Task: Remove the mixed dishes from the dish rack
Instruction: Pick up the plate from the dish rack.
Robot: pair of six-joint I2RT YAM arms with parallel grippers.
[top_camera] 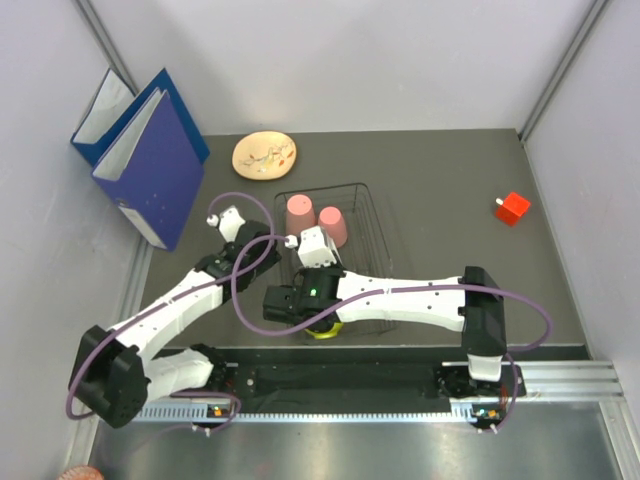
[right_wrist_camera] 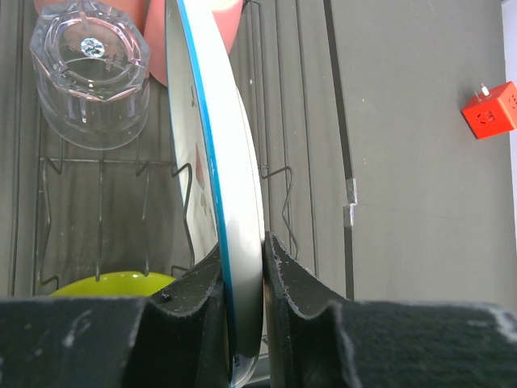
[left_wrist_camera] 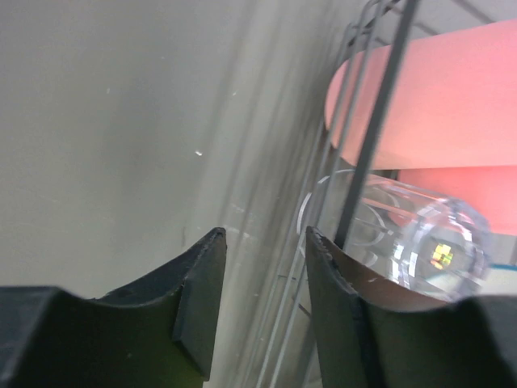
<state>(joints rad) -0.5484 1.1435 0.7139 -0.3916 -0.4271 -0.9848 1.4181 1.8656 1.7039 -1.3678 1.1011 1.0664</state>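
The black wire dish rack (top_camera: 365, 215) stands mid-table. Two pink cups (top_camera: 300, 212) (top_camera: 332, 226) sit upside down in it. My right gripper (right_wrist_camera: 242, 249) is shut on the edge of the white plate with red fruit prints (right_wrist_camera: 234, 162), which stands upright in the rack's slots. A clear glass (right_wrist_camera: 89, 65) stands upside down to its far left, and the lime-yellow bowl (right_wrist_camera: 113, 283) is near left. My left gripper (left_wrist_camera: 262, 242) is open and empty at the rack's left wire side (left_wrist_camera: 367, 153), next to the glass (left_wrist_camera: 420, 242). The tan patterned plate (top_camera: 265, 155) lies on the table behind the rack.
A blue ring binder (top_camera: 150, 150) stands open at the back left. A small red cube (top_camera: 512, 208) lies right of the rack, also in the right wrist view (right_wrist_camera: 489, 109). Grey walls close in the table on three sides.
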